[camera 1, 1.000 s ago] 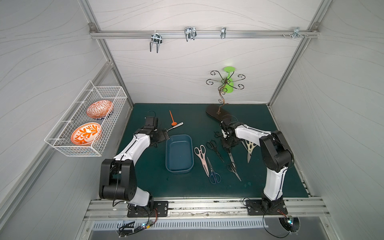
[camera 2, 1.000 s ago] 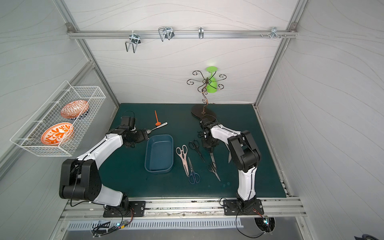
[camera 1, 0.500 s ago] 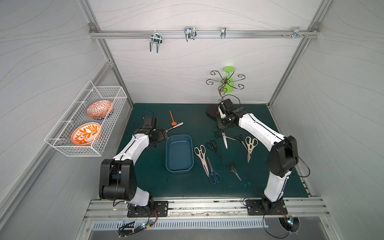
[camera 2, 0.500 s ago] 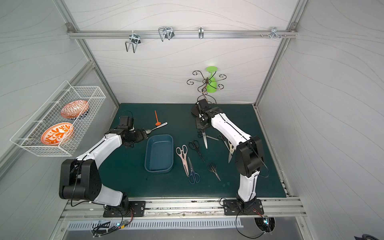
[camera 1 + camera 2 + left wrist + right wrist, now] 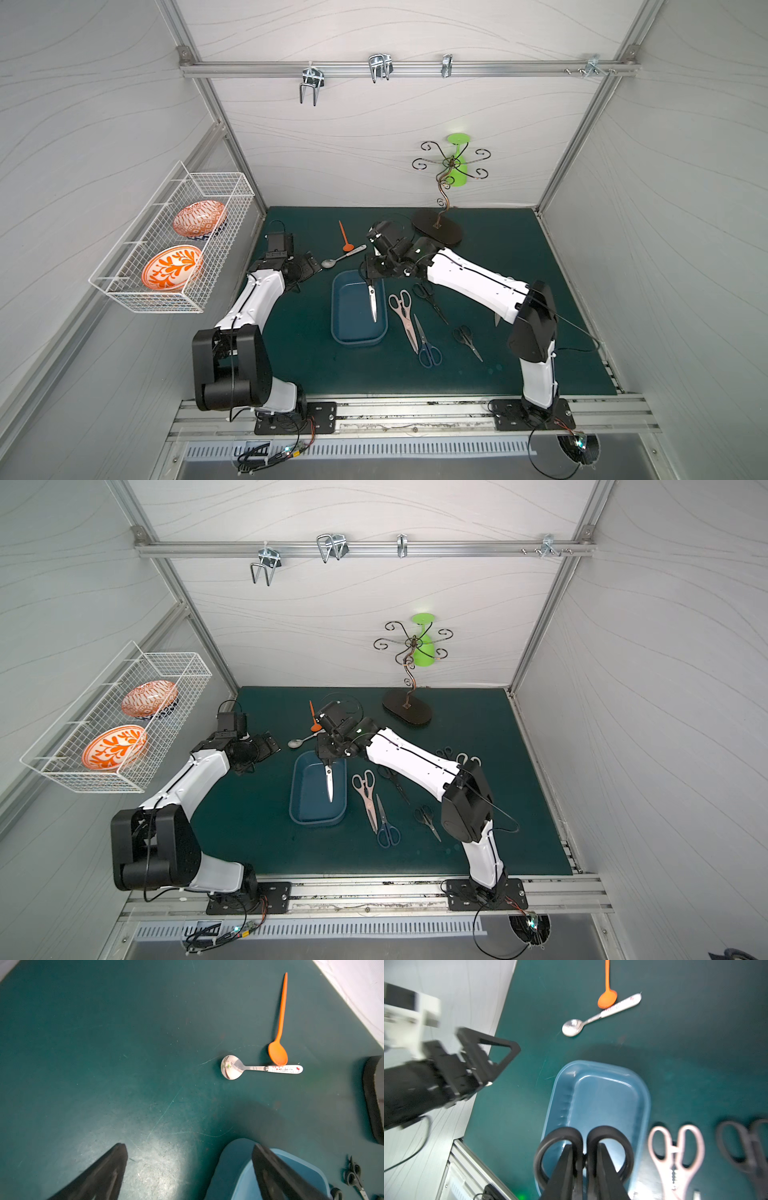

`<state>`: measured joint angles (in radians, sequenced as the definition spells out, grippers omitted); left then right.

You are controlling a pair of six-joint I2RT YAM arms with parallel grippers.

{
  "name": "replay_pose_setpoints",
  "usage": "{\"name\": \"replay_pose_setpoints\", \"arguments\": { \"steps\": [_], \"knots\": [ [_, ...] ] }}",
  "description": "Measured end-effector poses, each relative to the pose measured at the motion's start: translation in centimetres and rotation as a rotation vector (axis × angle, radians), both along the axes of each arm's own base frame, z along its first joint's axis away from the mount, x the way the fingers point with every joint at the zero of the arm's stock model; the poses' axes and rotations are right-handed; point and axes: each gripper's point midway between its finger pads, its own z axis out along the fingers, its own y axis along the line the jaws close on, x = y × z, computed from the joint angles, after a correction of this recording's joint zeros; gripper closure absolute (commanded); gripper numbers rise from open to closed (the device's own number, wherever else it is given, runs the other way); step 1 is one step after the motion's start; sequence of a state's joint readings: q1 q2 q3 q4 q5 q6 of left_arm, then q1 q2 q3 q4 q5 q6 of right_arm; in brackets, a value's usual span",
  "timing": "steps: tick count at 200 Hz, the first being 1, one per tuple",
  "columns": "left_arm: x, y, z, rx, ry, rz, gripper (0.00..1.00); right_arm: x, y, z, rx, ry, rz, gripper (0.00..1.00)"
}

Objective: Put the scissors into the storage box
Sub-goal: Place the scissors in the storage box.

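Pinched in the right claw, set narrow, at the junction of the two loops: one pair of black-handled scissors. Held over the far end of the storage box, mid-worktop, with shut blades inside the box outline in both top views. Contact between tip and box floor: impossible to tell.

Long axis far to near, in line with the box's long side. Handles at the far end, point toward the near edge.

Likely stiff and fairly light: steel blades, hard plastic handles. Probably slick on bare steel, so best gripped at the handles or close to the pivot, as here, with the loops as a stop against sliding. No give anywhere, hence a clatter on release from height. Sharp point to be kept clear of the box wall.

Left claw spread wide, holding nothing, low over the worktop just left of the box's far end.

Flat on the worktop, right of the box, not yet stowed:
- pink pair, handles far, point near
- dark blue pair, just beside it, handles near, point far
- black pair and small black pair, both slanting with points toward the near right
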<state>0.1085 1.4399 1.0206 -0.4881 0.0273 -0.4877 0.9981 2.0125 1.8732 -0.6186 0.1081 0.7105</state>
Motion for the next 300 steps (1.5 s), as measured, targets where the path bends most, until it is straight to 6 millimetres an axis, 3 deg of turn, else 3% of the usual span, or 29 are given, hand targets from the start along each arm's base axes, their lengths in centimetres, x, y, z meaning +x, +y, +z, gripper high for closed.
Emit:
{"name": "replay_pose_setpoints", "arguments": {
  "steps": [42,84,133,187,257,277,300],
  "knots": [
    [0.0,0.1,0.3,-0.009,-0.009,0.010,0.02,-0.9,2.0,-5.4,-0.056,0.059,-0.075,0.93],
    [0.0,0.0,0.3,-0.023,-0.010,0.014,0.02,-0.7,2.1,-9.5,-0.110,0.106,-0.135,0.92],
    [0.0,-0.4,0.3,-0.048,-0.012,0.012,0.02,0.1,2.4,-12.4,-0.166,0.115,-0.166,0.87],
    [0.0,-0.4,0.3,-0.054,-0.012,0.015,0.02,0.5,3.0,-12.5,-0.175,0.115,-0.163,0.68],
    [0.2,-0.4,0.3,-0.054,-0.018,0.016,0.02,0.7,3.2,-11.7,-0.180,0.071,-0.111,0.64],
    [0.2,-0.6,0.3,-0.061,-0.019,0.011,0.03,0.7,2.9,-9.8,-0.172,0.025,-0.067,0.64],
    [0.3,-1.0,0.4,-0.081,-0.025,-0.002,0.03,0.6,1.5,-4.9,-0.145,-0.067,-0.013,0.64]
  ]
}}
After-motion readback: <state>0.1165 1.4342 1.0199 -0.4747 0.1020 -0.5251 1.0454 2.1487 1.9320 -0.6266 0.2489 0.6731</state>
